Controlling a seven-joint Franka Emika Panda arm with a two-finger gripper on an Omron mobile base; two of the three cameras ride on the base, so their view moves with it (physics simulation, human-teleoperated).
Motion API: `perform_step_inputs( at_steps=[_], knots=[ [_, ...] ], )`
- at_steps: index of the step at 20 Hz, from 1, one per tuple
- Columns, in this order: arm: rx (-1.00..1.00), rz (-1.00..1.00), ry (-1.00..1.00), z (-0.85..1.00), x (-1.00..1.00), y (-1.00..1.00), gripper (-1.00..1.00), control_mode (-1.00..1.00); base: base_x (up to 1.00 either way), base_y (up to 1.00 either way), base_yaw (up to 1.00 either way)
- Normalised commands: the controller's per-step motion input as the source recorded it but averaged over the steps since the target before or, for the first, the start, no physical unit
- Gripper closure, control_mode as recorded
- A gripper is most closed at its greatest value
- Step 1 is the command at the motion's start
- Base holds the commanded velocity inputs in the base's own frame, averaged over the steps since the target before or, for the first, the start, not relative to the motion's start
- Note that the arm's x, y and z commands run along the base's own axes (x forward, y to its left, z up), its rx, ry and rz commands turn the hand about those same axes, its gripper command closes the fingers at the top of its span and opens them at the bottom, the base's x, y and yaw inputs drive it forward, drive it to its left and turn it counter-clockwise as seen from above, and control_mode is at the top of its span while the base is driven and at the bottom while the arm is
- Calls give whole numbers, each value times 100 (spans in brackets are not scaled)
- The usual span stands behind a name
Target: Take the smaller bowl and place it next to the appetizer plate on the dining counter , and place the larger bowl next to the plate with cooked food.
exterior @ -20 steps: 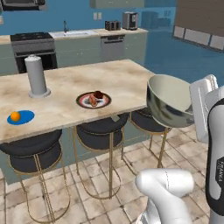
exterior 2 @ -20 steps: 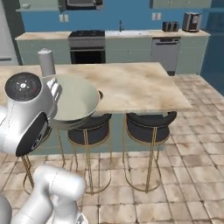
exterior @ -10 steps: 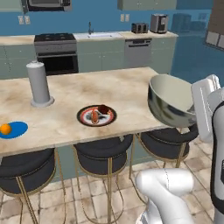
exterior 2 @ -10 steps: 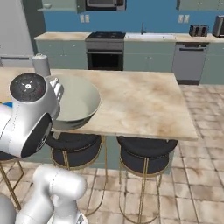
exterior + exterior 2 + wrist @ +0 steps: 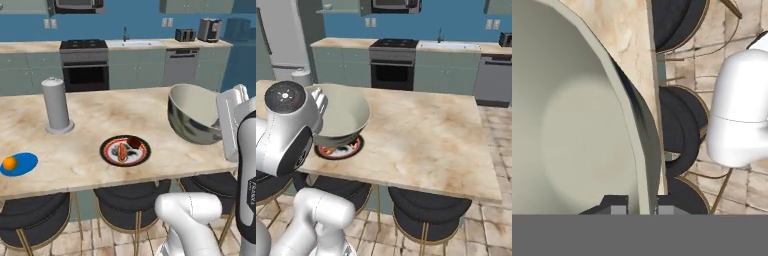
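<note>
My gripper (image 5: pixel 641 208) is shut on the rim of the larger bowl (image 5: pixel 192 112), a big grey-green bowl with a metallic outside, and holds it tilted above the right end of the dining counter (image 5: pixel 90 125). The same bowl (image 5: pixel 341 110) hangs beside my hand in the right base view, and its inside (image 5: pixel 572 125) takes up the left of the hand view. The plate with cooked food (image 5: pixel 125 150) lies on the counter to the left of the bowl; part of it (image 5: pixel 338 148) shows under the bowl. A blue appetizer plate (image 5: pixel 19 164) with an orange sits at the far left.
A grey cylinder (image 5: pixel 56 105) stands on the counter behind the plates. Dark round stools (image 5: pixel 130 200) line the counter's near edge, one of them (image 5: pixel 679 130) below the bowl. The counter's right half (image 5: pixel 426 135) is bare marble. A stove (image 5: pixel 84 62) and sink counter run along the back wall.
The whole scene has shifted as the base drove: the dining counter is now nearer and more in front. The bowl stays in my gripper in the same pose.
</note>
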Motion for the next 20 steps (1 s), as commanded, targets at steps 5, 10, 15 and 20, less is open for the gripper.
perform_step_inputs(
  at_steps=[5, 10, 15, 20],
  knots=[
    [0, 0, 0, 0, 0, 0, 100, 100, 100, -38, 33],
    [0, 0, 0, 0, 0, 0, 100, 100, 80, -54, 36],
    [0, 0, 0, 0, 0, 0, 100, 100, 24, -34, 10],
    [0, 0, 0, 0, 0, 0, 100, 100, 0, -15, 0]
  ],
)
